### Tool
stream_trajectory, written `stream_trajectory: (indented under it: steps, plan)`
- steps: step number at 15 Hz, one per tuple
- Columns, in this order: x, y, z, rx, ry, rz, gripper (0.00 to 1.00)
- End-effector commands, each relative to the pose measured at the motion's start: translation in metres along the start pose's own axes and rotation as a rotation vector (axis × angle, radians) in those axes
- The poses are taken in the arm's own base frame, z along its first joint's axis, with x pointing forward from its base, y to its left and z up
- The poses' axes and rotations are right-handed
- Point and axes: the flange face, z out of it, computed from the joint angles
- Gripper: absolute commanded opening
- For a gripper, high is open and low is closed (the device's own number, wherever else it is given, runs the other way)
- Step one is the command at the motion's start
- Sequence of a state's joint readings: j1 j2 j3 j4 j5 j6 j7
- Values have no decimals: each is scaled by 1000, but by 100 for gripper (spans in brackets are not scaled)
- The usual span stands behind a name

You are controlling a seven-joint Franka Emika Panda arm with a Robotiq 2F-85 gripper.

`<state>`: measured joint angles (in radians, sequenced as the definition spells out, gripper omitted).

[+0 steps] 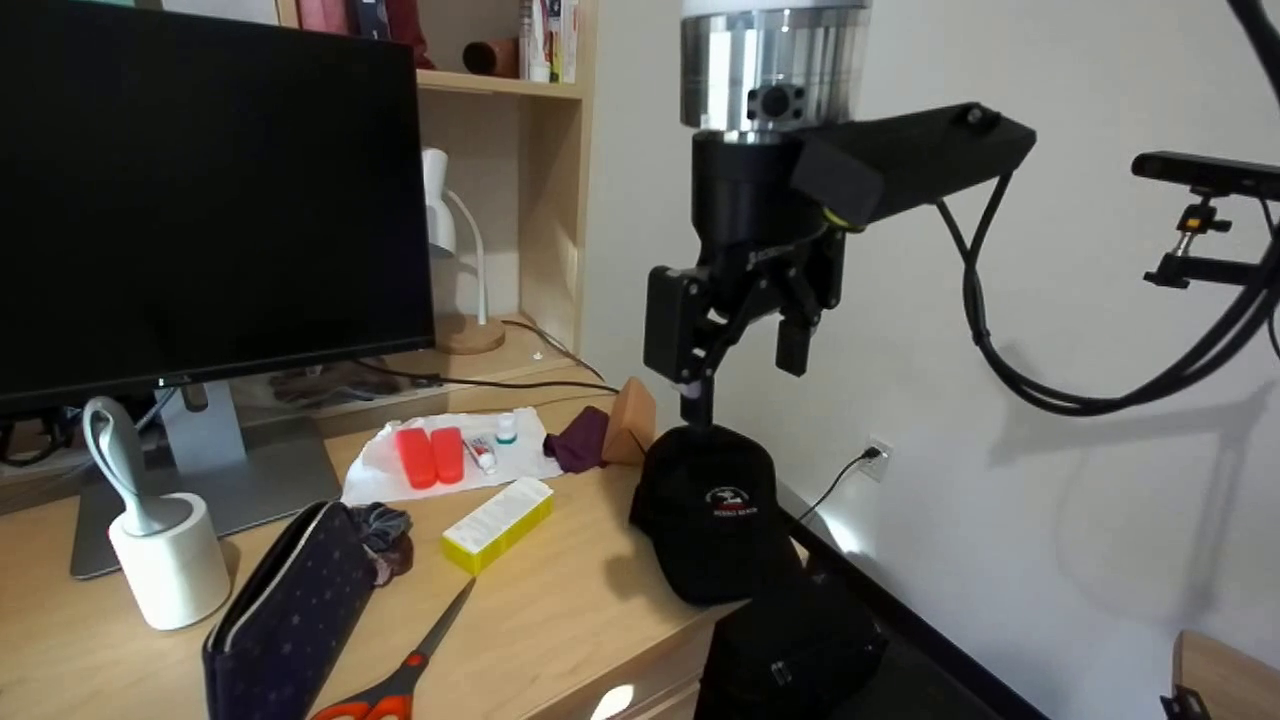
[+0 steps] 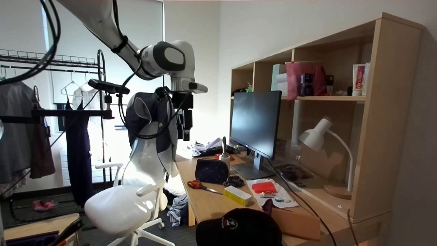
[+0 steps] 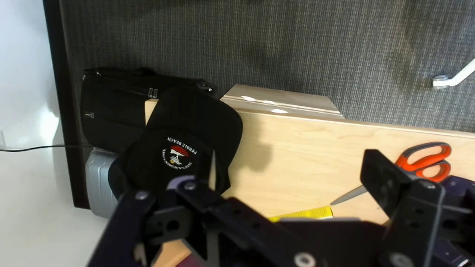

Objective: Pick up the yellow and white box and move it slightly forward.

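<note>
The yellow and white box lies flat on the wooden desk, white face up, with yellow sides. It shows in both exterior views. In the wrist view only a strip of its yellow side shows; my gripper's body hides the rest. My gripper hangs well above the desk, pointing down, apart from the box. In the wrist view its fingers stand wide apart with nothing between them. It also shows in an exterior view, small and dark.
A black cap lies at the desk's end. Scissors point at the box. A dark pouch, a scrunchie and a white lint roller stand beside. A white sheet with small items lies behind. The monitor rises at the back.
</note>
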<state>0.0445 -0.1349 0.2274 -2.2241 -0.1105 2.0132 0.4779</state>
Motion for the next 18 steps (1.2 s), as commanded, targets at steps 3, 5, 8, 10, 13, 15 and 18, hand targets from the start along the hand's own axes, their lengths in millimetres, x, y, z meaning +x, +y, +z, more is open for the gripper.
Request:
stream_trajectory:
  steps: [3,5,8,10,13,15,18]
  plan:
    - [2,-1,-1,-3,-3,-2,100]
    - [5,-1,-3,16,-7,26,100]
    - [33,-1,0,64,-52,85,100]
    - [61,-2,4,109,-83,114,100]
    - [105,-9,16,157,-134,169,100]
    - [134,-18,28,169,-168,228,100]
    - [170,-36,51,120,-187,343,100]
